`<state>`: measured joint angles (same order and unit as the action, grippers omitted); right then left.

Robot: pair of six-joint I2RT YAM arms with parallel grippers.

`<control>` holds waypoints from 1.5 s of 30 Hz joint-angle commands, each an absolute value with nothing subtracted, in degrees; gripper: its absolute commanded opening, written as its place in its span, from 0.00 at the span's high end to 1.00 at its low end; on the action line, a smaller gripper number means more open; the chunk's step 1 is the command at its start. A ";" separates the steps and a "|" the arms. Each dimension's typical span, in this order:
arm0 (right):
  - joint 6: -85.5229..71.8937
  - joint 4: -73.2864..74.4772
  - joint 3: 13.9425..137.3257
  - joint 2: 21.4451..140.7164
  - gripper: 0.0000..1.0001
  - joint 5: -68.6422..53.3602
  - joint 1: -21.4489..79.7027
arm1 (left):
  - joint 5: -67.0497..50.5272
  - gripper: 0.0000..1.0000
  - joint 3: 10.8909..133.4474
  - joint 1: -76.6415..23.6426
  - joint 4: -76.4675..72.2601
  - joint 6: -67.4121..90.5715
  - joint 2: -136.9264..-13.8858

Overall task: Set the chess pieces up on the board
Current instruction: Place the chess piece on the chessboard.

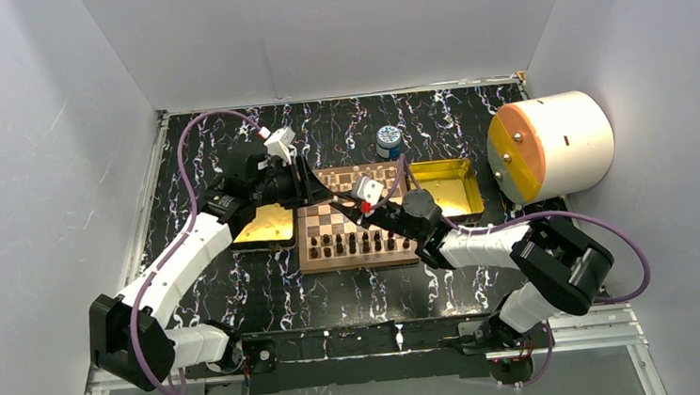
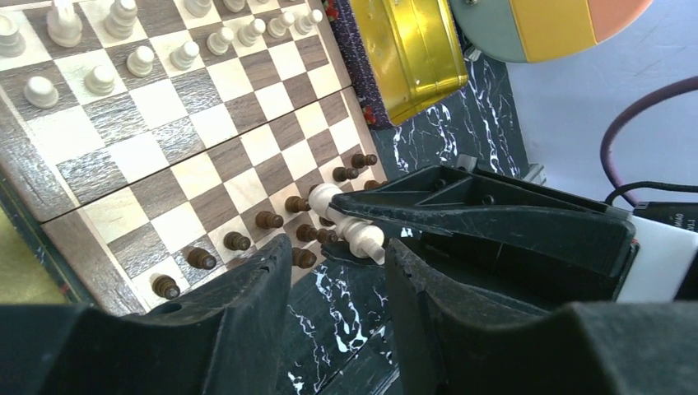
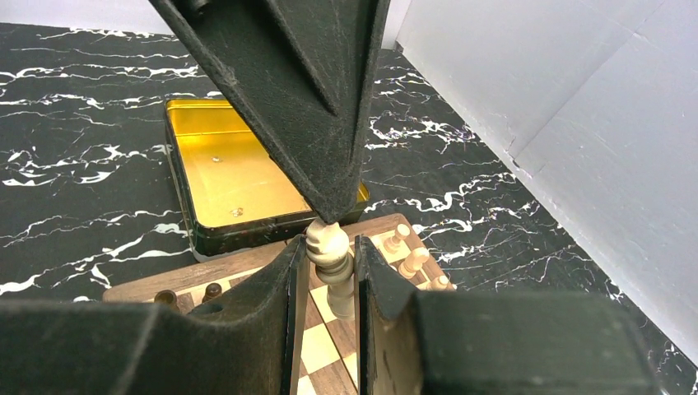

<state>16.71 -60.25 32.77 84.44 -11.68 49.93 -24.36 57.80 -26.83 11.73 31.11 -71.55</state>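
Observation:
The board lies mid-table, with dark pieces along its near rows and cream chess pieces along its far rows. My right gripper is shut on one cream piece and holds it above the board's left part; this piece also shows in the left wrist view. My left gripper is open, its jaws well apart. Its fingers hang just over the head of the held piece, and whether they touch it I cannot tell. Both grippers meet over the board.
A gold tray sits right of the board, and another lies left of it under my left arm. A blue-and-white jar stands behind the board. A large white cylinder with an orange face is at the far right.

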 commanded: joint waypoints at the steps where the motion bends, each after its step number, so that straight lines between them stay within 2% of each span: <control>1: 13.78 -66.62 33.02 85.06 0.95 -10.25 49.75 | -27.49 0.56 57.16 -26.96 7.64 31.72 -71.18; 8: 12.83 -67.29 33.01 85.60 0.95 -10.42 49.72 | -28.19 0.55 55.28 -26.98 5.10 32.72 -71.99; 12: 12.34 -67.58 32.96 86.02 0.95 -10.46 49.72 | -27.97 0.58 55.02 -26.98 5.02 33.30 -72.54; 28: 10.40 -69.61 33.09 88.77 0.94 -9.16 49.66 | -26.10 1.00 55.70 -28.03 9.03 34.22 -74.75; 33: 10.10 -70.30 32.67 88.76 0.90 -8.88 49.74 | -24.62 1.00 58.11 -28.14 13.10 32.14 -77.20; 36: 9.94 -71.23 31.89 88.94 0.94 -8.87 49.66 | -25.36 1.00 59.17 -28.28 13.54 32.12 -77.95; 39: 9.48 -72.40 31.24 89.24 0.95 -8.96 49.69 | -23.91 0.82 59.75 -28.30 14.40 31.83 -76.83; 43: 7.79 -73.00 30.90 89.81 0.95 -8.39 49.21 | -19.26 0.66 60.54 -28.22 17.37 30.20 -75.62; 45: 5.73 -73.79 30.73 90.44 0.95 -8.25 48.47 | -19.37 0.61 59.62 -27.68 16.12 29.26 -75.73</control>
